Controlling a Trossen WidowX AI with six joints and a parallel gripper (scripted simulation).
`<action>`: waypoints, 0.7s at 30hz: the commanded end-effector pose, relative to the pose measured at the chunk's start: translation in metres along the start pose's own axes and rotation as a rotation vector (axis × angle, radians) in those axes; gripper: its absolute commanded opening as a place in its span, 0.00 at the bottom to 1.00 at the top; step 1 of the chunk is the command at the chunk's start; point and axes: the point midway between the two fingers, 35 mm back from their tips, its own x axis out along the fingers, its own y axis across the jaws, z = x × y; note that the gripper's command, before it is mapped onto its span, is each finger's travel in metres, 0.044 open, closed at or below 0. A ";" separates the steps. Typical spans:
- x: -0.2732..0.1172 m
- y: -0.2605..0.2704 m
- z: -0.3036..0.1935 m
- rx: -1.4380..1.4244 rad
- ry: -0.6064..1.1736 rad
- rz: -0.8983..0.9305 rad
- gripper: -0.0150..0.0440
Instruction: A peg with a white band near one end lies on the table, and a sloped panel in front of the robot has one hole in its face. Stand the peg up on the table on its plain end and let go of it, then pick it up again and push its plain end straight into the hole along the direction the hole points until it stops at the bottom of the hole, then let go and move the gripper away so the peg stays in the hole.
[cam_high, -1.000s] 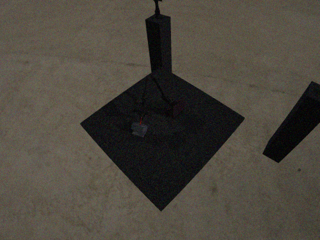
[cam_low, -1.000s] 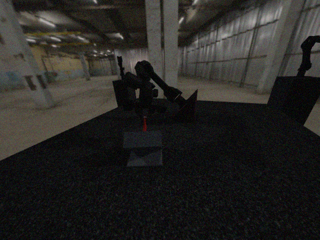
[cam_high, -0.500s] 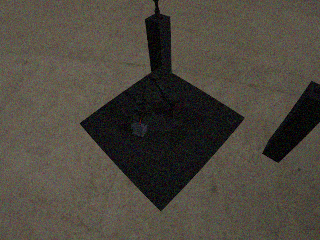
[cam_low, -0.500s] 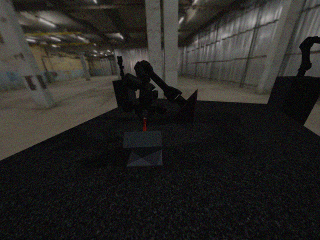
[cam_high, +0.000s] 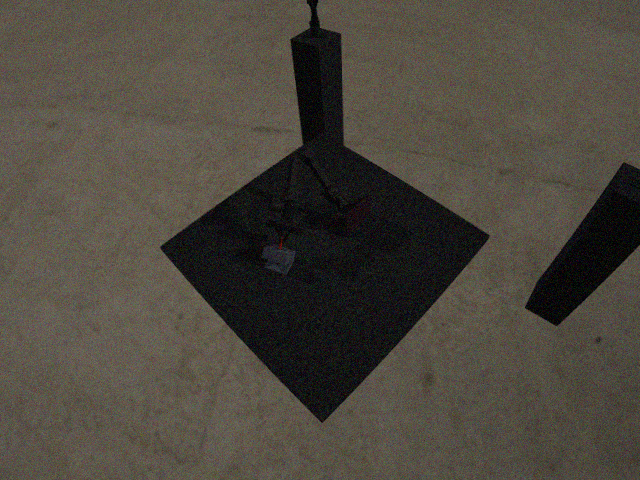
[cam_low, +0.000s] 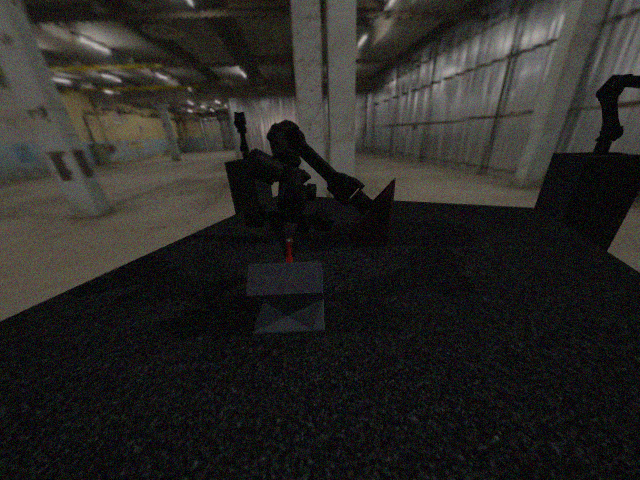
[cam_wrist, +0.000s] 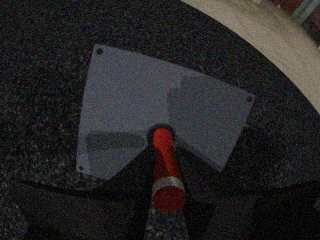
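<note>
panel (cam_high: 279, 259) (cam_low: 285, 279) (cam_wrist: 130, 95) blocking forward travel | dark wedge (cam_low: 379, 219) standing beside arm, apparently obstructing that side | space above panel lying open

top: high above the dark square table (cam_high: 330, 330) (cam_low: 330, 392), looking down, far | exterior: low, nearer, across it, shares whole pale grey sloped metal-looking panel (cam_high: 279, 259) (cam_low: 284, 279) (cam_wrist: 130, 95) | wrist: super close

The robot's arm (cam_low: 316, 160) is black, with chunky, rounded joints.

A warehouse-like hall, with concrete pillars (cam_low: 310, 67) and corrugated metal walls (cam_low: 444, 98).
</note>
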 end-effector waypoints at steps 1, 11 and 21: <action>0.005 0.002 0.001 -0.006 0.000 0.006 0.25; 0.010 0.002 0.001 -0.006 0.000 0.006 0.25; 0.013 0.003 0.000 -0.006 0.000 0.006 0.25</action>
